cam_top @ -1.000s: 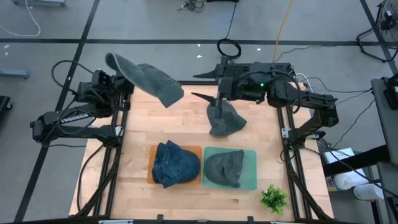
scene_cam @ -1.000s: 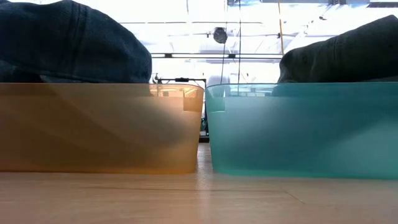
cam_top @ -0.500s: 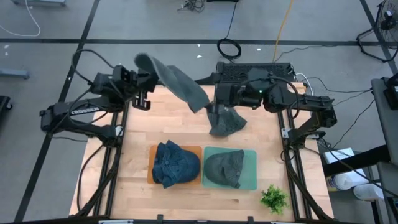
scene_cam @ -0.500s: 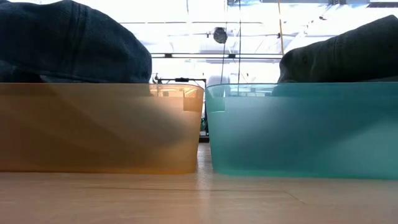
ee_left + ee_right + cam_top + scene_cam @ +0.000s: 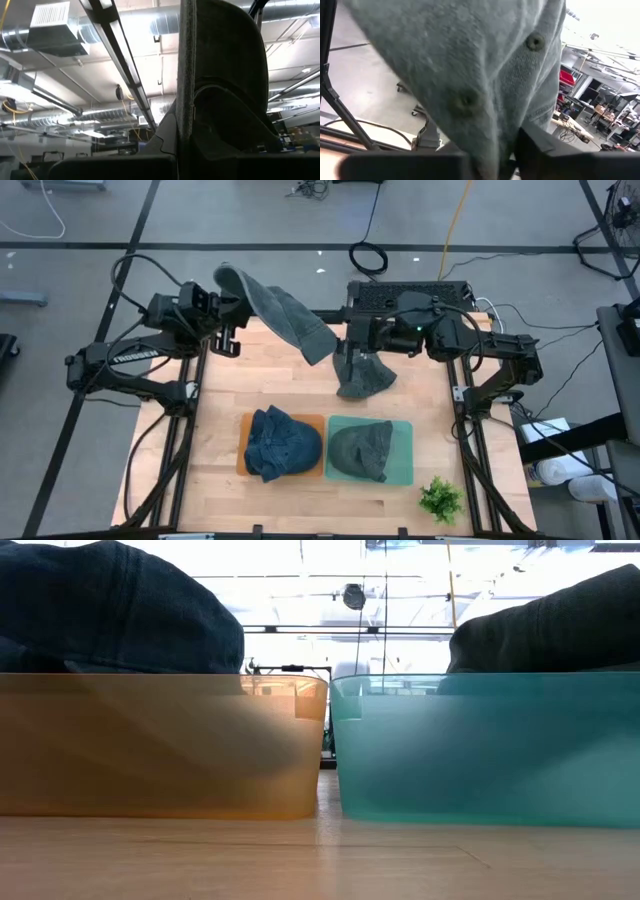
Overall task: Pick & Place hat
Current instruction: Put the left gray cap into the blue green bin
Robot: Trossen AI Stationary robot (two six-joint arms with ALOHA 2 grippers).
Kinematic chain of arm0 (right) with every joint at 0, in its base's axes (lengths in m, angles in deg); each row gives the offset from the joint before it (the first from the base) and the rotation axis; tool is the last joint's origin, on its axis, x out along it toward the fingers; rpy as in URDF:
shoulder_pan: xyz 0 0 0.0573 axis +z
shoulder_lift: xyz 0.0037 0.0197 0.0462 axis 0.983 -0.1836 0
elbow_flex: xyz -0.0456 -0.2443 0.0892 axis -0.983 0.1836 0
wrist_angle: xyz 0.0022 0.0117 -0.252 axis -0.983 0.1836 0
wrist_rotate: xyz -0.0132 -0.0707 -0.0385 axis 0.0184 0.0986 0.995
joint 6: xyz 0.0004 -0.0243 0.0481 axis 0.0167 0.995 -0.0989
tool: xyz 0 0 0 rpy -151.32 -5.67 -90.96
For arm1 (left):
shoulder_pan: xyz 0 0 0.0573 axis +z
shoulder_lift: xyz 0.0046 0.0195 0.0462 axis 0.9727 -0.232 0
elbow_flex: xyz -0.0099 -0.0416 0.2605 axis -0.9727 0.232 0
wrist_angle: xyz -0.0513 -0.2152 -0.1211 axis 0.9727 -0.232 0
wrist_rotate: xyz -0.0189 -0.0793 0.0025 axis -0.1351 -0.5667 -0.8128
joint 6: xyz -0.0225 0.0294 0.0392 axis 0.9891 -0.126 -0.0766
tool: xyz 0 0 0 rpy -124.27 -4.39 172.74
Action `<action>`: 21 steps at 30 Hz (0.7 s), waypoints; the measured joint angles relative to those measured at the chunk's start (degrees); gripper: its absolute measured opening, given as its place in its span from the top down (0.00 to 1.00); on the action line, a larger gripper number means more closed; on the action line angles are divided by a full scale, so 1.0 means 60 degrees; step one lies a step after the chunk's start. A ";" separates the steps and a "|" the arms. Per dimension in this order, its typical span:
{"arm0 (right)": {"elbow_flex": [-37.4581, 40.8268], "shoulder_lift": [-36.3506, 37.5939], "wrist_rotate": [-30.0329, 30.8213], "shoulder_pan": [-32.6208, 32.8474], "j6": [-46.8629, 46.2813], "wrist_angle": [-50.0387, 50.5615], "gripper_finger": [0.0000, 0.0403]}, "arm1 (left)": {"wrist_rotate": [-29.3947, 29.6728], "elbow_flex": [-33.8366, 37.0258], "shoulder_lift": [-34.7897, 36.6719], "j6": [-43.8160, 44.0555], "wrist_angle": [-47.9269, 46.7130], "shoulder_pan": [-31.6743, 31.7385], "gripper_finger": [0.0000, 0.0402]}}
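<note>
Left tool (image 5: 228, 320) clamps a grey hat (image 5: 275, 312) aloft; right tool (image 5: 352, 352) closes on the same hat; next, left lets go.

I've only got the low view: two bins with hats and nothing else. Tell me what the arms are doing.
Observer: The left gripper is raised over the table's far left corner, shut on a grey hat that hangs from it.
Operator: Report the right arm.
Observer: The right gripper is also raised, closing on the same grey hat; its wrist view shows that fabric between its fingers.
Operator: Name which bin holds which hat.
Observer: The orange bin holds a blue denim hat; the teal bin holds a dark grey hat.
</note>
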 joint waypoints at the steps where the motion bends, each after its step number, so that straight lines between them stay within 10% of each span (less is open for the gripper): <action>1: 0.0004 0.0006 0.0000 0.0000 0.0000 0.0007 0.88 | 0.0000 0.0000 0.0000 0.0070 -0.0062 0.0000 0.98; 21: 0.0011 0.1509 0.3902 0.0950 0.2322 0.2030 1.00 | -0.0336 0.0000 -0.0003 0.3661 -0.0980 0.0014 0.65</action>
